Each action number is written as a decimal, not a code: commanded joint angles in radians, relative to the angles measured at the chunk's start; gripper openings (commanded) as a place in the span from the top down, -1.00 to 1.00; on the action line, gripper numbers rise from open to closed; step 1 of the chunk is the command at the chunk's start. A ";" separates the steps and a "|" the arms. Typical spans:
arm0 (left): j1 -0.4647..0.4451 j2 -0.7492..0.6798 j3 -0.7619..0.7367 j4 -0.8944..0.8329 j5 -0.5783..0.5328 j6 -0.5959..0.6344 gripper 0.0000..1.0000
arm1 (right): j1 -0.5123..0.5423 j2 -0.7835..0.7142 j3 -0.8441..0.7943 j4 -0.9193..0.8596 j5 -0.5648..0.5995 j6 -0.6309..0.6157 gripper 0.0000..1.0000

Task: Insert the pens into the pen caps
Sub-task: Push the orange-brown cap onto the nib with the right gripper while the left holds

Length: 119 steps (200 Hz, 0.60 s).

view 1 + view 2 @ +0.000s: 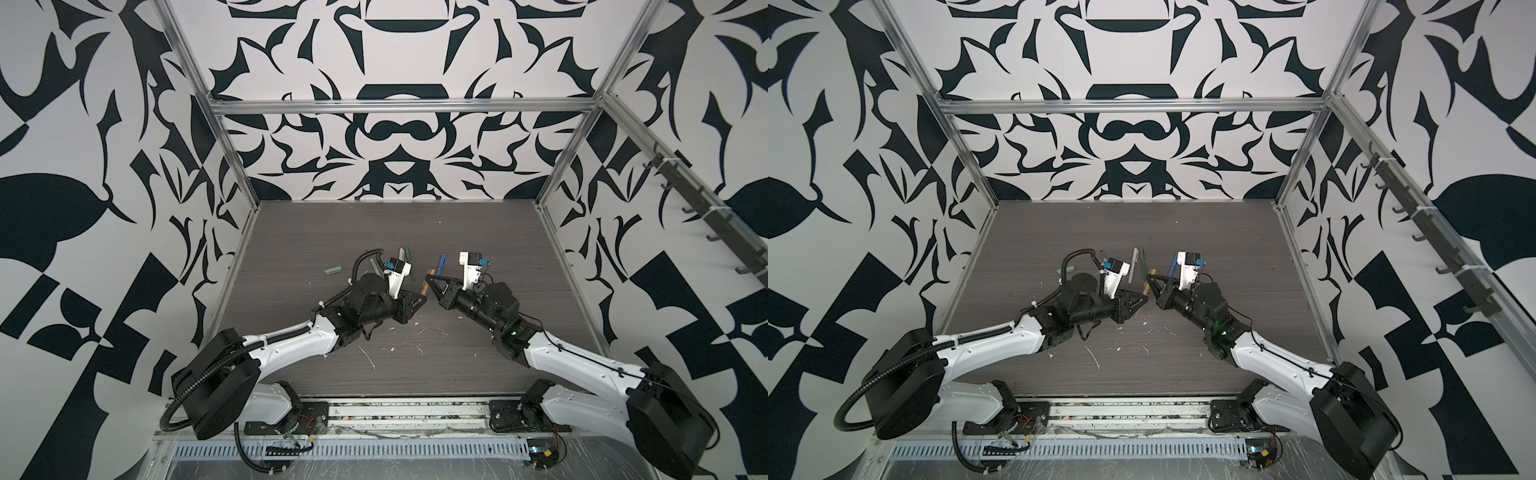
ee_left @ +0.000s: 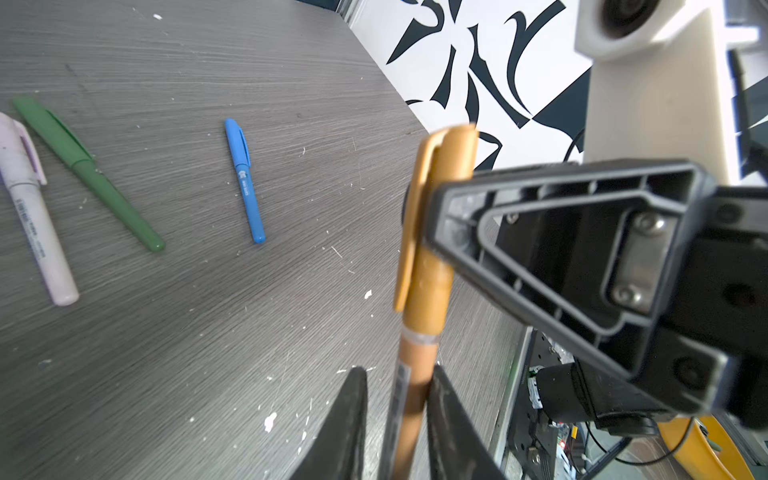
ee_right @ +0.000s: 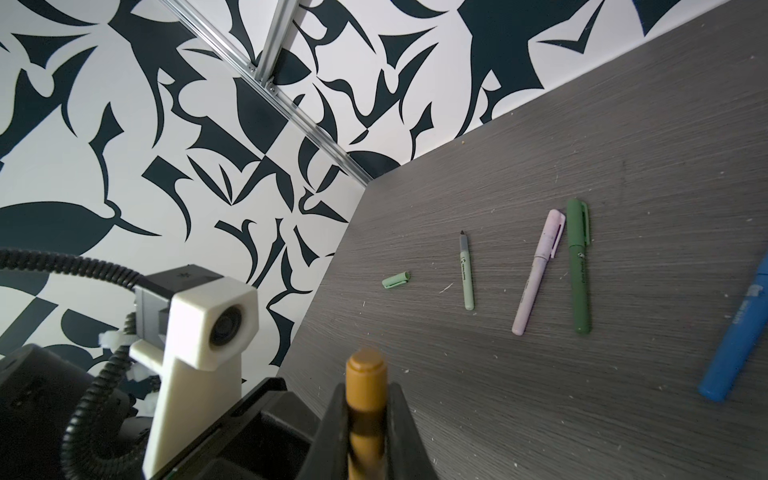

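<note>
Now right gripper clamps orange-brown cap on pen; left gripper grip unclear.

Mid tabletop was blocked by left hand and right hand, close tip to tip. Pens were strewn just behind; far tabletop was left bare.

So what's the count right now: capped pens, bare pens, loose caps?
Capped pens: 4 (pink pen, dark green pen, blue pen, orange-brown pen)
Uncapped pens: 1 (pale green pen)
Loose caps: 1 (pale green cap)
Total: 6
</note>
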<state>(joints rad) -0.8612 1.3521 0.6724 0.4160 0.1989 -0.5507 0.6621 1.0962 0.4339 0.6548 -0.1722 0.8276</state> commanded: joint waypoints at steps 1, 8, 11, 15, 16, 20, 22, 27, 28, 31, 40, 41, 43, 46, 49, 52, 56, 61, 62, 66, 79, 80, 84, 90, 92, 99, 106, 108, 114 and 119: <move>0.019 -0.004 0.024 0.048 -0.040 0.002 0.48 | 0.014 -0.022 0.011 0.020 -0.055 0.023 1.00; 0.020 -0.008 0.023 0.045 -0.035 0.008 0.48 | 0.014 -0.026 0.008 0.024 -0.052 0.024 1.00; 0.019 -0.008 0.022 0.040 -0.032 0.011 0.48 | 0.014 -0.027 0.008 0.022 -0.049 0.024 1.00; 0.019 -0.010 0.024 0.034 -0.030 0.013 0.48 | 0.014 -0.030 0.006 0.022 -0.045 0.024 1.00; 0.019 -0.009 0.025 0.032 -0.029 0.012 0.48 | 0.014 -0.031 0.007 0.021 -0.044 0.024 1.00; 0.019 -0.009 0.027 0.025 -0.027 0.016 0.48 | 0.014 -0.033 0.006 0.020 -0.039 0.025 1.00; 0.019 -0.009 0.026 0.023 -0.026 0.017 0.48 | 0.013 -0.035 0.006 0.020 -0.036 0.024 1.00; 0.020 -0.010 0.025 0.019 -0.018 0.019 0.47 | 0.014 -0.038 0.007 0.019 -0.032 0.022 1.00; 0.019 -0.010 0.024 0.018 -0.017 0.020 0.47 | 0.014 -0.039 0.006 0.018 -0.031 0.022 1.00; 0.019 -0.010 0.023 0.016 -0.013 0.020 0.46 | 0.013 -0.041 0.007 0.016 -0.028 0.021 1.00; 0.019 -0.010 0.017 0.008 -0.002 0.018 0.43 | 0.014 -0.048 0.010 0.010 -0.019 0.015 1.00; 0.019 -0.009 0.017 0.007 -0.002 0.018 0.42 | 0.014 -0.049 0.011 0.010 -0.018 0.015 1.00; 0.019 -0.009 0.015 0.005 0.001 0.018 0.41 | 0.013 -0.051 0.011 0.008 -0.016 0.014 1.00; 0.020 -0.009 0.012 0.006 0.008 0.018 0.40 | 0.013 -0.052 0.013 0.006 -0.013 0.012 1.00; 0.019 -0.009 0.009 0.007 0.014 0.018 0.39 | 0.013 -0.054 0.014 0.003 -0.011 0.011 1.00; 0.019 -0.008 0.005 0.009 0.019 0.017 0.38 | 0.013 -0.055 0.015 0.000 -0.009 0.009 1.00; 0.019 -0.008 -0.001 0.009 0.025 0.017 0.36 | 0.013 -0.057 0.018 -0.004 -0.004 0.007 1.00; 0.018 -0.010 -0.007 0.007 0.031 0.015 0.32 | 0.013 -0.058 0.020 -0.006 -0.001 0.006 1.00; 0.019 -0.011 -0.008 0.007 0.033 0.013 0.31 | 0.013 -0.058 0.020 -0.007 0.000 0.005 1.00; 0.019 -0.011 -0.013 0.006 0.037 0.014 0.29 | 0.013 -0.058 0.023 -0.009 0.002 0.003 1.00; 0.019 -0.024 -0.033 0.003 0.044 0.012 0.22 | 0.013 -0.058 0.032 -0.018 0.005 -0.002 1.00; 0.019 -0.024 -0.034 0.003 0.045 0.012 0.21 | 0.013 -0.058 0.033 -0.019 0.005 -0.002 1.00; 0.018 -0.028 -0.039 0.001 0.046 0.011 0.20 | 0.013 -0.058 0.034 -0.021 0.005 -0.004 1.00; 0.019 -0.036 -0.047 0.000 0.047 0.013 0.18 | 0.013 -0.058 0.037 -0.022 0.005 -0.005 1.00; 0.019 -0.039 -0.050 0.000 0.049 0.013 0.18 | 0.013 -0.058 0.037 -0.023 0.006 -0.006 1.00; 0.018 -0.047 -0.058 -0.001 0.055 0.015 0.16 | 0.013 -0.056 0.039 -0.024 0.008 -0.007 1.00; 0.019 -0.053 -0.062 -0.003 0.065 0.016 0.13 | 0.013 -0.056 0.042 -0.024 0.008 -0.008 1.00; 0.019 -0.054 -0.062 -0.003 0.071 0.017 0.12 | 0.013 -0.055 0.042 -0.024 0.008 -0.008 1.00; 0.019 -0.056 -0.062 -0.006 0.085 0.021 0.10 | 0.013 -0.056 0.044 -0.025 0.010 -0.010 1.00; 0.019 -0.058 -0.060 -0.014 0.097 0.025 0.09 | 0.013 -0.056 0.044 -0.026 0.012 -0.011 1.00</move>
<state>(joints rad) -0.8497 1.3235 0.6289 0.4225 0.2474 -0.5419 0.6704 1.0607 0.4343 0.5980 -0.1707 0.8356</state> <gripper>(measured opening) 0.440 0.152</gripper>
